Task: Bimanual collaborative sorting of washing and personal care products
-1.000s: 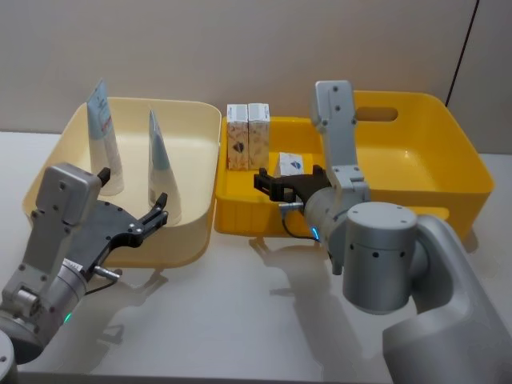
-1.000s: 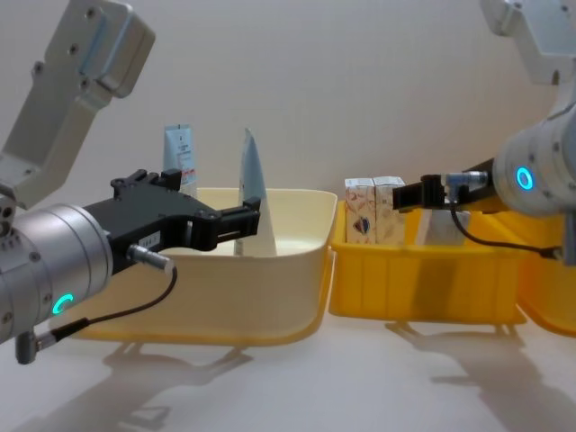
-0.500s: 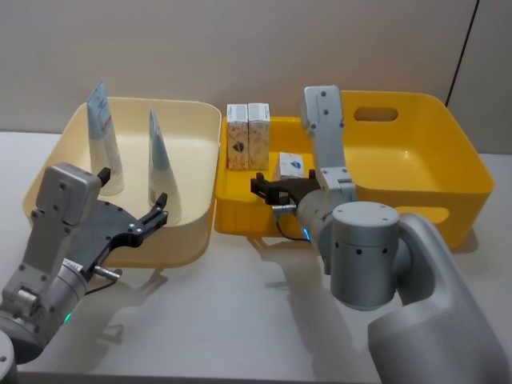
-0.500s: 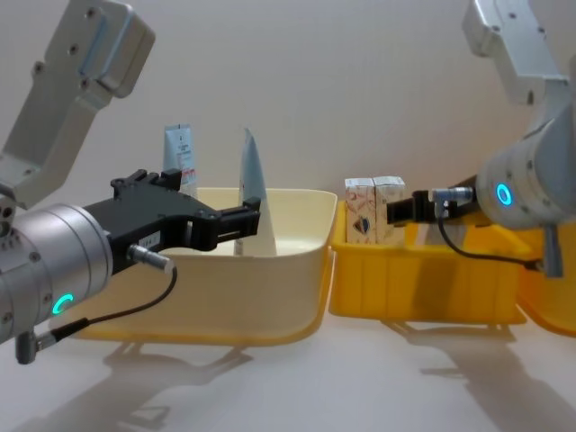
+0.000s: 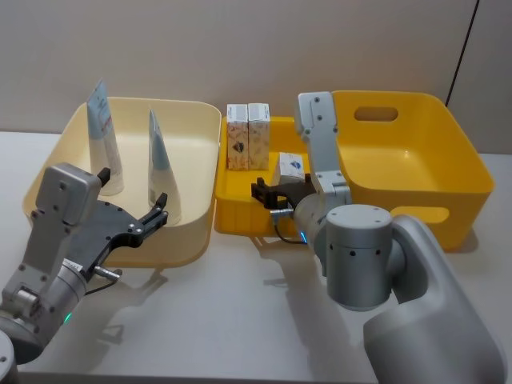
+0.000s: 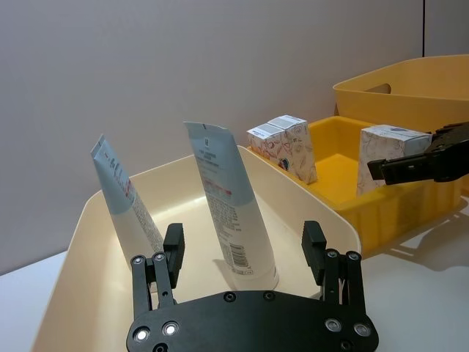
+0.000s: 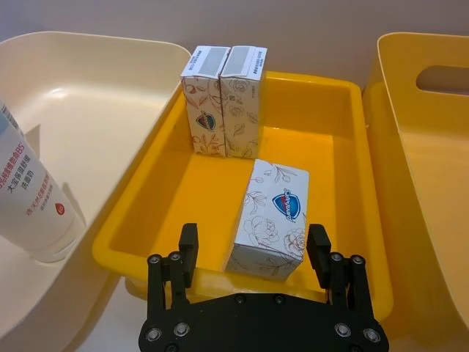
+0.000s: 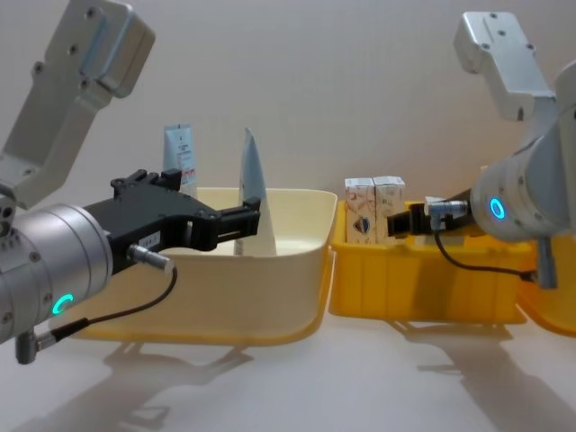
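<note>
Two pale blue-and-white tubes (image 5: pixel 104 140) (image 5: pixel 162 164) stand cap-down in the cream bin (image 5: pixel 192 236). My left gripper (image 5: pixel 157 210) hovers open over that bin's near rim, short of the tubes (image 6: pixel 223 198). Two white cartons (image 5: pixel 247 134) stand side by side at the far left corner of the small yellow tray (image 5: pixel 234 218). A third carton (image 7: pixel 270 217) with a blue logo stands nearer in the tray. My right gripper (image 7: pixel 253 236) is open at the tray's near wall, its fingers on either side of this carton's near end without touching it.
A large yellow bin (image 5: pixel 416 172) with a handle slot stands right of the small tray. The three containers sit close together on a white table (image 5: pixel 224 320), with bare table in front of them and a plain wall behind.
My right arm and gripper have shifted left along the small yellow tray. The left arm, tubes and cartons have not moved.
</note>
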### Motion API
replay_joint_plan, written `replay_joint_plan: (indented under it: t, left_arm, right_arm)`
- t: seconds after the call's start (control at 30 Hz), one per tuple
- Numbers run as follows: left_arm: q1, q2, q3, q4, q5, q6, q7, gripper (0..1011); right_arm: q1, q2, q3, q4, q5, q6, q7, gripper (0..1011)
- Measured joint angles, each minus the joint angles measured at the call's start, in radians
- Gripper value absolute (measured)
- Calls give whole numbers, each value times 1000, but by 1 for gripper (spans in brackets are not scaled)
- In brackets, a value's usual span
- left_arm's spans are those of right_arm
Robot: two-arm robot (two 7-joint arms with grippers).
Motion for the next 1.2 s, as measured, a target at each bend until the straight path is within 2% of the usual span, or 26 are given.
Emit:
replay_joint_plan:
  t: [0.07, 0.2, 0.57, 1.2]
  left_arm:
    - [0, 0, 0, 0, 0, 0, 0, 1001]
    - [0, 0, 0, 0, 0, 0, 0, 1001]
    - [0, 0, 0, 0, 0, 0, 0, 1002]
    - [0, 0, 0, 0, 0, 0, 0, 1002]
  right_arm:
    - [1, 0, -1, 3, -1, -1, 1, 905]
    - [2, 1, -1, 7, -3, -3, 4, 797]
    - [4, 1, -2, 14, -6, -5, 7, 448]
    - [5, 2, -3, 13, -10, -21, 12, 441]
